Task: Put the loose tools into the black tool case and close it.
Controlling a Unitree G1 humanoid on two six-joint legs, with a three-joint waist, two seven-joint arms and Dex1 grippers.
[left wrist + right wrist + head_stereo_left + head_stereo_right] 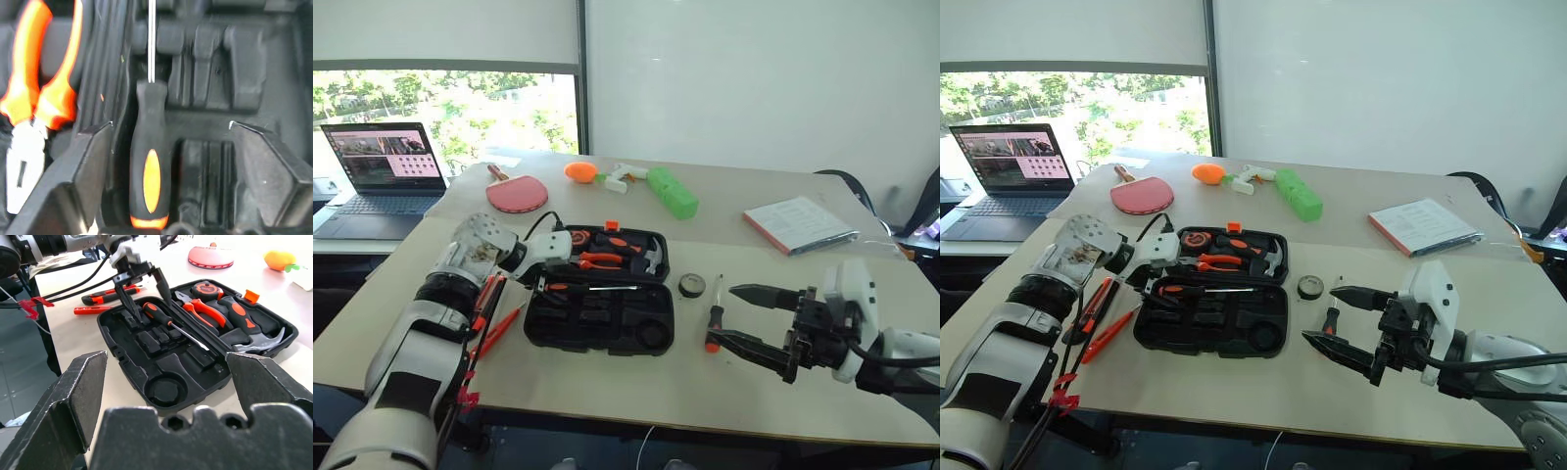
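The black tool case (pixel 536 328) lies open in the middle of the table, with pliers, a hammer and a tape measure in its lid. One screwdriver (pixel 155 313) rests in the near half. My left gripper (pixel 146 303) is open, a finger on either side of the handle (pixel 149 171). A second screwdriver (pixel 713 328) and the small tape roll (pixel 692 285) lie on the table right of the case. Above them my right gripper (pixel 724 313) hovers open and empty. Left of the case are the utility knife (pixel 487 294) and a slim orange-red tool (pixel 499 330), partly behind my left arm.
A laptop (pixel 386 176) stands at the far left on a lower table. Behind the case lie a red paddle (pixel 517 193), an orange toy (pixel 579 171) and a green block (pixel 673 192). A booklet (pixel 800 223) sits far right, with a chair (pixel 847 181) beyond the table.
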